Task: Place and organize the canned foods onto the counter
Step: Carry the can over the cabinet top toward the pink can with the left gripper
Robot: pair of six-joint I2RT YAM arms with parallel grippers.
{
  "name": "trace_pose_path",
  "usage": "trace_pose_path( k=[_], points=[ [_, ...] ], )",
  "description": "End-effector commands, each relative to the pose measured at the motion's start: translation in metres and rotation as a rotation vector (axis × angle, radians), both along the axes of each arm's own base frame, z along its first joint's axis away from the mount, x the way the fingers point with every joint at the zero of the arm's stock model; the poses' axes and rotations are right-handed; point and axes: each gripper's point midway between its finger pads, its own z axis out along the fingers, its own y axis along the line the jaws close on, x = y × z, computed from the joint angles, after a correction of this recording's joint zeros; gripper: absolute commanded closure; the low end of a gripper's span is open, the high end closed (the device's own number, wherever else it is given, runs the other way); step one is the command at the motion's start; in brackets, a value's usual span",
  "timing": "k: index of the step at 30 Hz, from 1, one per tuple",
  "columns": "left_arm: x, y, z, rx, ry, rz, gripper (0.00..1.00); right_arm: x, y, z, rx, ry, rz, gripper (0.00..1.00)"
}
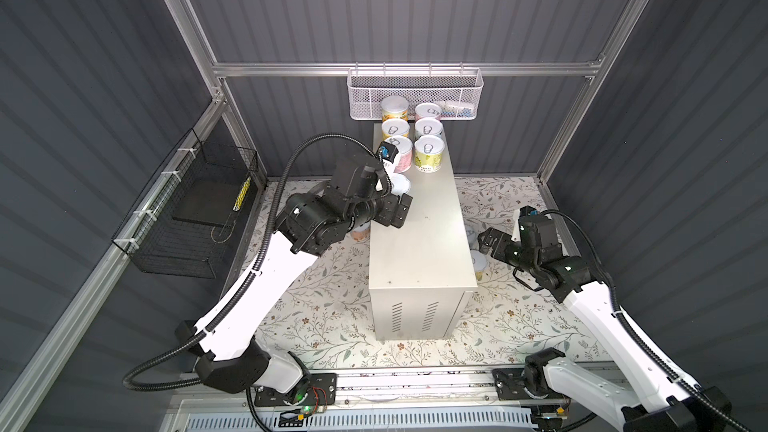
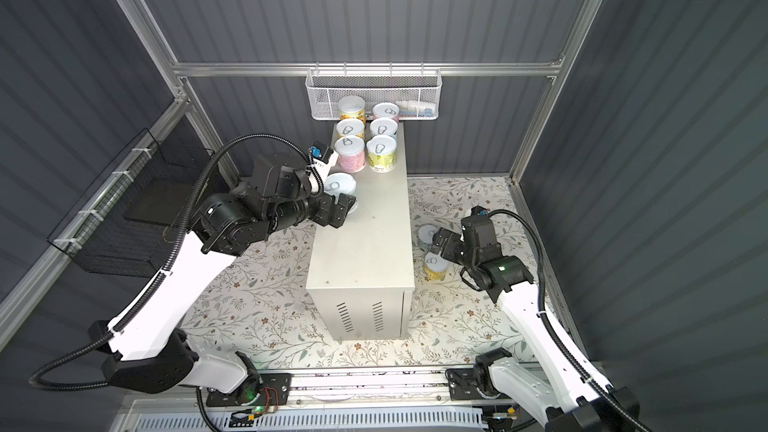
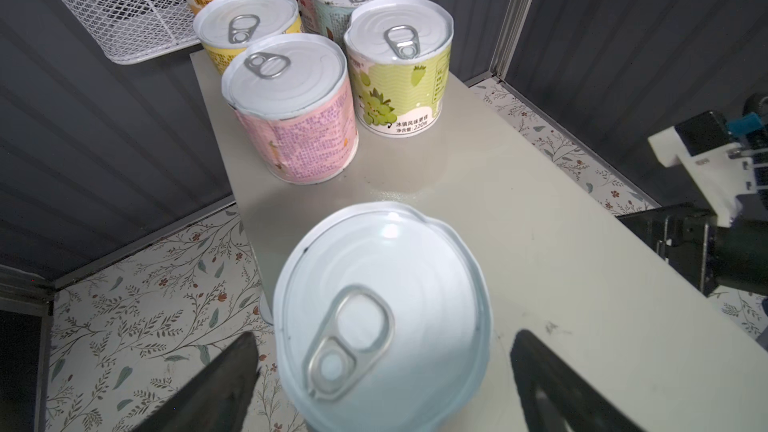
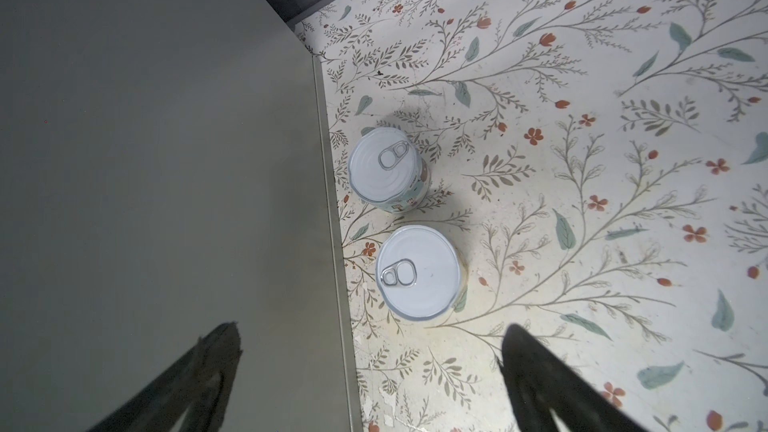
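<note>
The counter (image 1: 419,251) (image 2: 361,251) is a tall off-white cabinet in the middle of the floor. Several cans stand in two rows at its far end, the nearest a pink one (image 3: 291,110) and a yellow-green one (image 3: 399,68). Another can (image 1: 400,184) (image 3: 382,305) stands at the counter's left edge. My left gripper (image 1: 398,195) (image 3: 384,336) is open around it, a gap on each side. My right gripper (image 1: 488,243) (image 4: 370,327) hangs open and empty to the right of the counter. Below it, two cans (image 4: 384,168) (image 4: 417,272) stand on the floor.
One more can (image 1: 360,233) shows on the floor left of the counter, half under my left arm. A white mesh basket (image 1: 415,93) hangs on the back wall just above the far cans. A black wire basket (image 1: 195,209) hangs on the left wall.
</note>
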Motion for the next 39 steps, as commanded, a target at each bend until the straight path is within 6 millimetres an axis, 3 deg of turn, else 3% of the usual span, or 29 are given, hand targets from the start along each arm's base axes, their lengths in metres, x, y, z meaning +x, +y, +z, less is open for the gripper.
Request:
trace_pose_path(
  k=[1,6,14,27,35,39],
  points=[
    [-0.005,-0.005,-0.009,-0.020,0.020,-0.025,0.08,0.002,0.002,0.010,0.015,-0.014,0.007,0.01],
    [-0.004,-0.007,-0.015,-0.025,0.021,-0.026,0.22,0.002,0.003,0.010,0.026,-0.013,0.008,0.01],
    [0.012,-0.010,-0.018,-0.014,-0.024,0.010,0.33,-0.002,-0.002,0.010,0.011,-0.018,-0.008,0.01],
    [0.041,-0.008,-0.031,0.042,-0.042,0.091,0.34,0.002,-0.001,0.001,0.010,-0.007,-0.008,0.01],
    [0.053,0.009,-0.030,0.024,-0.050,0.176,0.27,0.004,0.000,-0.002,0.000,-0.004,-0.003,0.01],
    [0.057,0.007,-0.030,0.018,-0.049,0.170,0.25,0.005,0.000,-0.004,0.001,0.000,-0.002,0.01]
  ],
)
